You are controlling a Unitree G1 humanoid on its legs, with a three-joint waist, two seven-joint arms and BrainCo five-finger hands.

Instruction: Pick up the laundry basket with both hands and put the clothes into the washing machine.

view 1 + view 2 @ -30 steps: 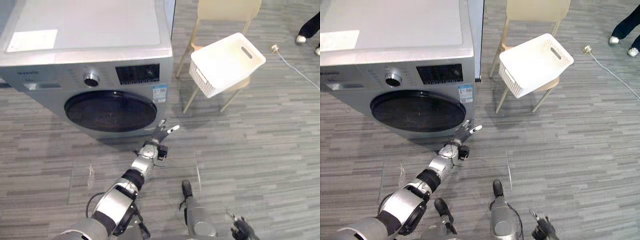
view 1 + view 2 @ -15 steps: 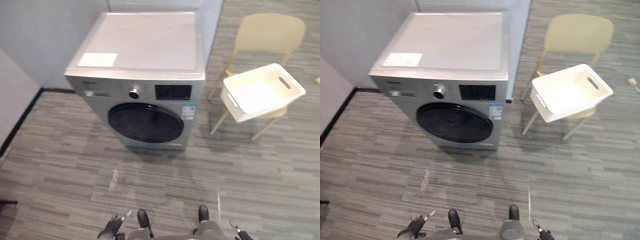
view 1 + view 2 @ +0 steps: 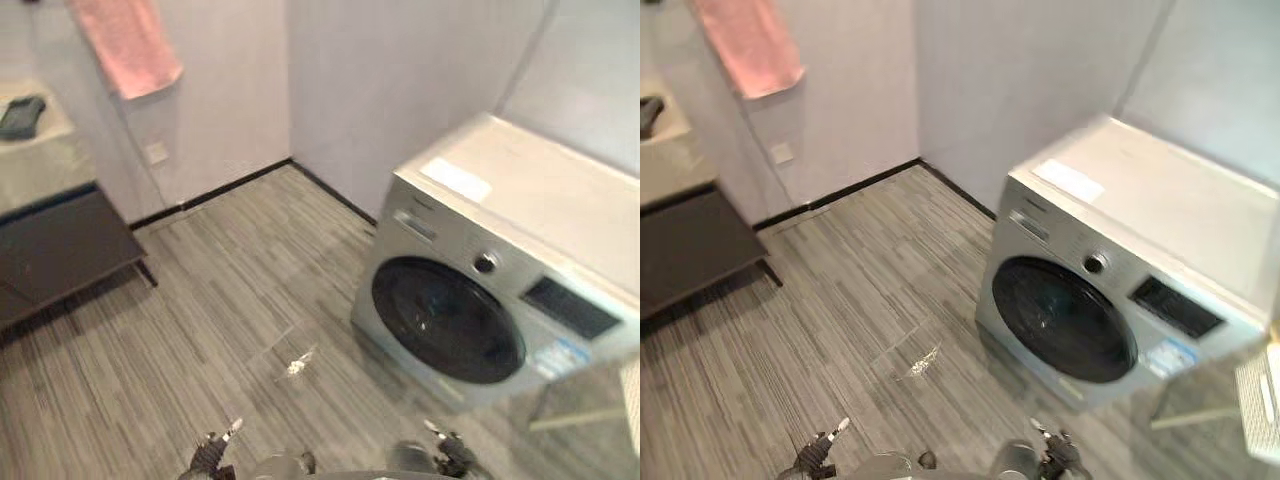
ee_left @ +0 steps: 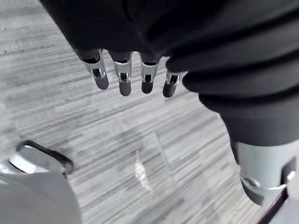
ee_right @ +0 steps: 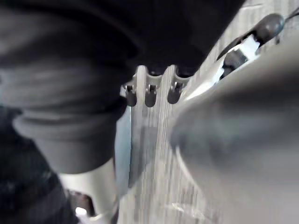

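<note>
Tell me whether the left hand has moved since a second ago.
Yes. The left hand was stretched out by the door of the washing machine; now it hangs low, well back from that door.

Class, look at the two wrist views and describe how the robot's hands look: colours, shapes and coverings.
The left hand has a row of slim silver fingers ending in rounded dark tips. A black ribbed cover wraps the back of the hand and the wrist. The right hand matches it, with silver fingers and dark tips under the same dark ribbed cover.

Left hand (image 4: 124,77) hangs slack; right hand (image 3: 1055,456) — likewise.
</note>
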